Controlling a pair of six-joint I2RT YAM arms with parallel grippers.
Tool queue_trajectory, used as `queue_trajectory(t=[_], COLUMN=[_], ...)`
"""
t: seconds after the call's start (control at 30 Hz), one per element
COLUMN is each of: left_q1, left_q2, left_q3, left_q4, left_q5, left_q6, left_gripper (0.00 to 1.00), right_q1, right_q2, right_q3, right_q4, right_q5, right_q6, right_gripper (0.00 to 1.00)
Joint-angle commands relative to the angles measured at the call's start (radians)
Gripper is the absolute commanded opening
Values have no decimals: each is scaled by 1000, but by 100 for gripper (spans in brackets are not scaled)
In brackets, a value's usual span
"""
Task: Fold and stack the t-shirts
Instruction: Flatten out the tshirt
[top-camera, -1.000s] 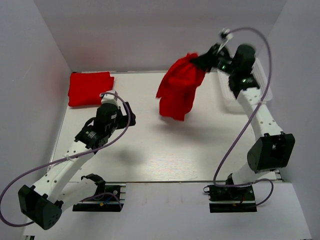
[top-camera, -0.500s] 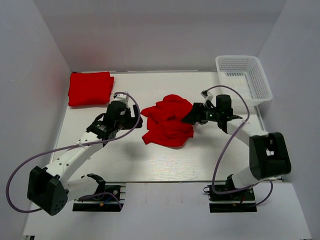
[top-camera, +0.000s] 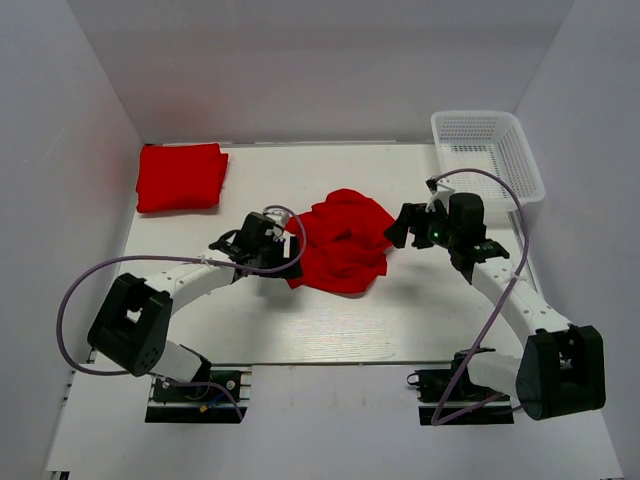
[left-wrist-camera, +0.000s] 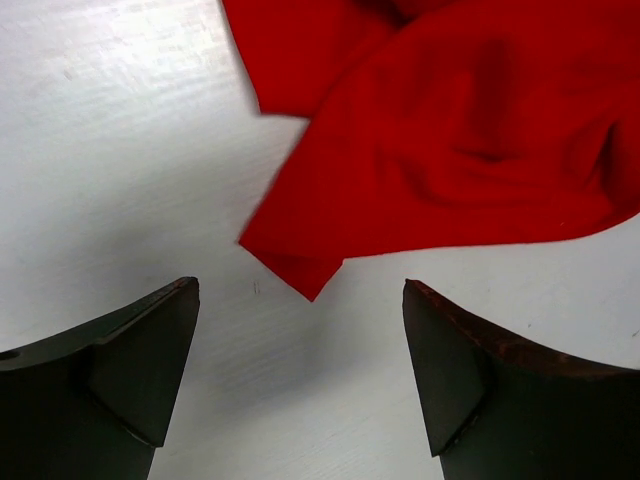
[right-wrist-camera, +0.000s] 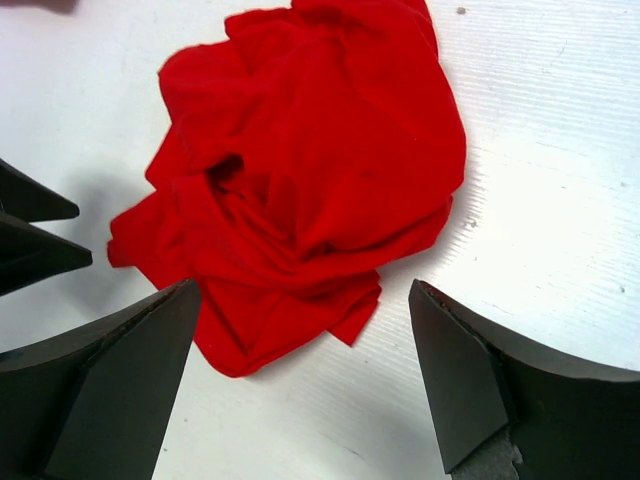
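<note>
The left gripper (left-wrist-camera: 300, 285) and right gripper (right-wrist-camera: 303, 287) stand spread and empty, the crumpled shirt (right-wrist-camera: 300, 170) just ahead of each (a corner points between the left fingers).

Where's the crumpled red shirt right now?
Top view: the crumpled shirt lies mid-table, between the left fingers and the right fingers, right of the folded shirt.

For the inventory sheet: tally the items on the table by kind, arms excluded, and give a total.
Red t-shirts: 2 (folded t-shirt at the far left, crumpled t-shirt in the middle)
White mesh basket: 1
Total: 3
</note>
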Motion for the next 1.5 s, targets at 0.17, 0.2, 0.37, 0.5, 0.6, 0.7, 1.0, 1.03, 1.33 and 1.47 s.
queue_trajectory(t=[0.17, 0.2, 0.37, 0.5, 0.6, 0.7, 1.0, 1.03, 1.33, 1.47], left_q1=[-6, -6, -17, -37, -46, -46, -46, -46, -46, -46], left_q2=[29, 50, 133, 185, 196, 138, -299, -325, -356, -356], left_q3=[-81, -81, -72, -72, -72, -110, -282, -282, -292, -316], left_q4=[204, 217, 215, 238, 238, 238, 137, 117, 39, 25], left_q5=[36, 27, -36, -49, -73, -73, -230, -230, -191, -191], left_q6=[-61, -61, -82, -93, -128, -150, -199, -190, -191, -202], left_gripper=[90, 89, 83, 71, 31, 0, 0, 0, 0, 0], right_q1=[5, 8, 42, 85, 112, 155, 349, 356, 493, 516], right_q2=[16, 20, 132, 264, 333, 408, 825, 903, 1135, 1198], right_q3=[28, 40, 158, 284, 377, 499, 1039, 1065, 1304, 1307], right_q4=[11, 11, -78, -121, -135, -162, -417, -423, -281, -248], right_q5=[-67, -73, -142, -95, -46, -14, 91, 97, 213, 270], right_q6=[-81, -90, -203, -228, -231, -293, -566, -569, -468, -465], right_gripper=[90, 90, 90, 90, 90, 90, 90, 90, 90, 90])
